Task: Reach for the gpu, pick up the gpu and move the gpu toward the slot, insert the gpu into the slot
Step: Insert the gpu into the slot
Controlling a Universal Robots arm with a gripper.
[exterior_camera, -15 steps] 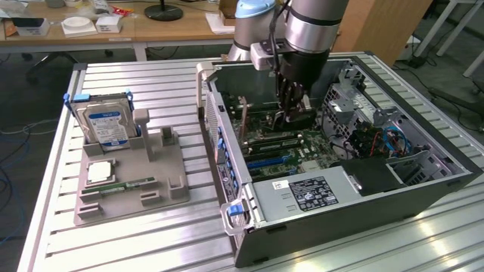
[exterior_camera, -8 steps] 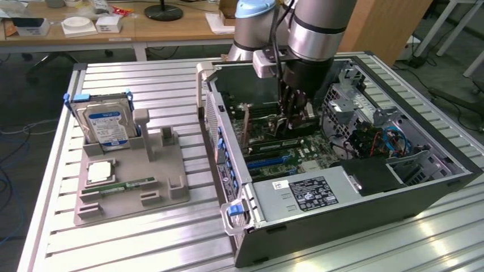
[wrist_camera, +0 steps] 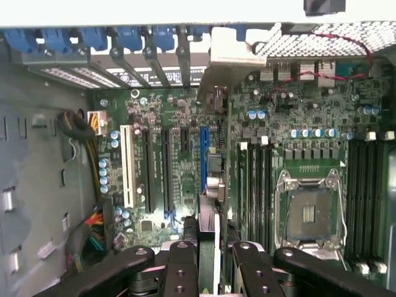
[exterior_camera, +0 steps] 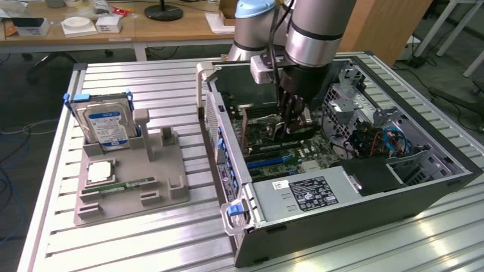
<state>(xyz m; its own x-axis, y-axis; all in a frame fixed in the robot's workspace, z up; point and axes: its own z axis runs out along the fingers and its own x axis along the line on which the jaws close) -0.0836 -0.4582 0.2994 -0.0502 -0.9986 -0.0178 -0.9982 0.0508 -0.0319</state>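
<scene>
My gripper (exterior_camera: 291,128) reaches down inside the open computer case (exterior_camera: 423,187), over the motherboard (exterior_camera: 306,152). It is shut on the gpu (exterior_camera: 268,128), a thin dark card held on edge. In the wrist view the gripper (wrist_camera: 213,267) clamps the gpu (wrist_camera: 210,238) between its black fingers (wrist_camera: 181,266). The card runs away from me edge-on to its pale metal end bracket (wrist_camera: 238,59) near the case's rear openings. A blue slot (wrist_camera: 203,154) lies just beside the card's edge. I cannot tell whether the card touches the slot.
Black and white expansion slots (wrist_camera: 128,164) lie beside the blue one, with the CPU socket (wrist_camera: 308,210) and memory slots (wrist_camera: 365,198) beyond. A grey fixture (exterior_camera: 132,175) at the exterior view's left holds a silver hard drive (exterior_camera: 108,126) and a green memory stick (exterior_camera: 124,186).
</scene>
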